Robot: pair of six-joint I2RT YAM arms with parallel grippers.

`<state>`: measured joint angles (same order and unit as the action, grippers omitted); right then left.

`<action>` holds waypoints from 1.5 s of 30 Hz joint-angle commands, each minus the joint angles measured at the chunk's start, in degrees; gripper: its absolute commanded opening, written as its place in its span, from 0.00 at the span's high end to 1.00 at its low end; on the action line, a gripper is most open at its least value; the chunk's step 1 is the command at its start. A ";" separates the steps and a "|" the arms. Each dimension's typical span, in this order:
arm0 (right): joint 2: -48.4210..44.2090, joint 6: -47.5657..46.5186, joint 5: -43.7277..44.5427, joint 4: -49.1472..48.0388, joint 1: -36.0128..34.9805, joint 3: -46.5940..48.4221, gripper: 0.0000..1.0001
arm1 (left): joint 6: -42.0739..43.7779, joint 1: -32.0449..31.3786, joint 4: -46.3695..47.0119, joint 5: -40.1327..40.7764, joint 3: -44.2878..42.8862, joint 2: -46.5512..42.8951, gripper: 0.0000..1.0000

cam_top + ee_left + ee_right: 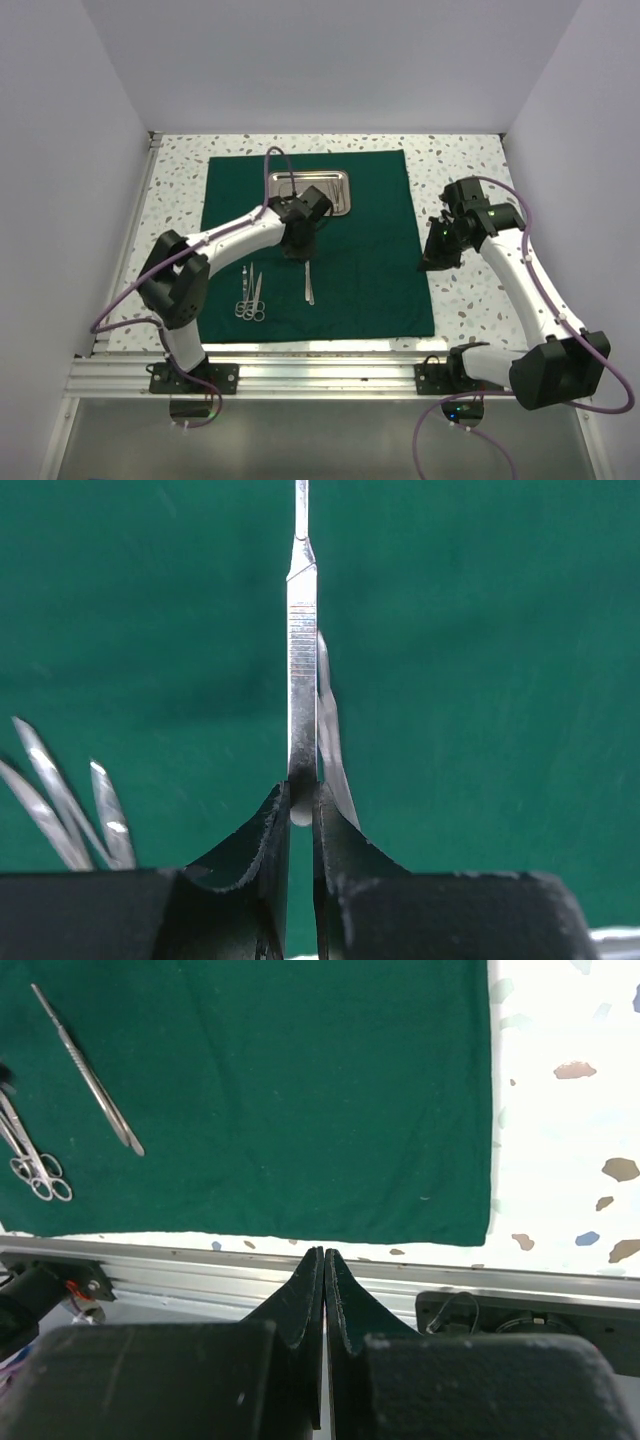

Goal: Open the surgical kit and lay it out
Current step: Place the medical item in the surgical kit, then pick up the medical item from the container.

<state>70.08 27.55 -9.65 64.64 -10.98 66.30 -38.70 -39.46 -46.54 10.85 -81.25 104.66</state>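
The dark green cloth point(370, 260) lies spread flat as a large square. The steel tray point(338, 185) sits at its far middle. My left gripper point(301, 256) is shut on the rounded end of the slim silver scalpel handle point(302, 650), low over the cloth point(480, 680). The handle runs toward the far edge. Scissors and forceps point(251, 300) lie side by side to the left, and their tips point(55, 800) show in the left wrist view. My right gripper point(432, 262) is shut and empty beside the cloth's right edge point(324, 1252).
The white speckled table point(460, 300) surrounds the cloth. A metal rail point(320, 375) runs along the near edge and also shows in the right wrist view point(200, 1265). White walls close in the left, right and back sides.
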 commanded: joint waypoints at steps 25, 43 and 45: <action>14.63 7.08 -6.61 -13.31 -2.11 16.73 0.99 | -7.71 -6.51 -0.30 -1.36 4.10 -14.13 0.41; 63.76 5.05 0.16 -4.26 -10.20 73.52 1.00 | -4.20 4.22 -5.75 0.13 10.68 -30.65 0.43; 67.28 5.41 0.68 -5.22 -10.81 76.25 1.00 | -3.15 4.57 -6.45 1.44 9.80 -30.57 0.43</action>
<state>134.56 33.28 -10.63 56.82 -21.02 137.03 -43.79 -35.70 -52.03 10.04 -71.02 75.37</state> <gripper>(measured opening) 0.009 0.571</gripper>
